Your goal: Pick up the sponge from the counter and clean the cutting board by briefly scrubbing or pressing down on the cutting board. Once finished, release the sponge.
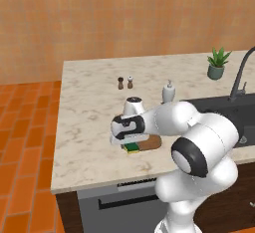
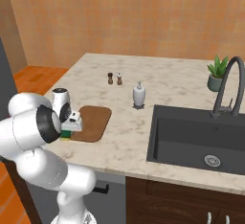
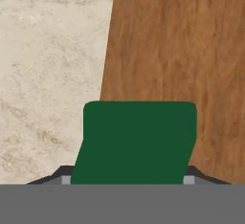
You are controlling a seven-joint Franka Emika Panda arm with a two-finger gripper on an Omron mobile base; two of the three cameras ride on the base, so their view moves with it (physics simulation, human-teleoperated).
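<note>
Terracotta-coloured wall and orange floor tiles frame the marble desk (image 1: 89,107) in the left base view. Near its front edge the white arm bends down over the cutting board (image 1: 152,143), and the sponge (image 1: 132,148) peeks out beneath the hand as a strip of green over yellow, at the board's left end. The claw (image 1: 130,144) itself is mostly hidden by the hand's body. Further back stand two small shakers (image 1: 125,82), a soap dispenser (image 1: 169,92), a potted plant (image 1: 217,64) and the faucet (image 1: 240,77) over the dark sink (image 1: 224,110), all well apart from the work.

From the right base view, the cutting board (image 2: 93,122) lies flat left of the sink (image 2: 201,139), with the shakers (image 2: 115,78) and soap dispenser (image 2: 139,95) behind it. The hand sits low at the board's near-left corner, and the sponge (image 2: 66,135) shows just under it at the board's edge. Whether it presses the wood or hangs slightly above cannot be told from here.

In the hand view, the sponge (image 3: 136,141) shows its dark green top, sitting between the two finger tips (image 3: 189,179), which stand at its sides: the claw (image 3: 127,180) appears pinched on the sponge. Beyond it, the cutting board (image 3: 182,46) spreads to the right and bare desk (image 3: 48,65) to the left, so the sponge seems to straddle the board's edge. Holding it green side toward the camera would put the yellow base toward the wood. Moving further onto the board seems the sensible next step before pressing down.
</note>
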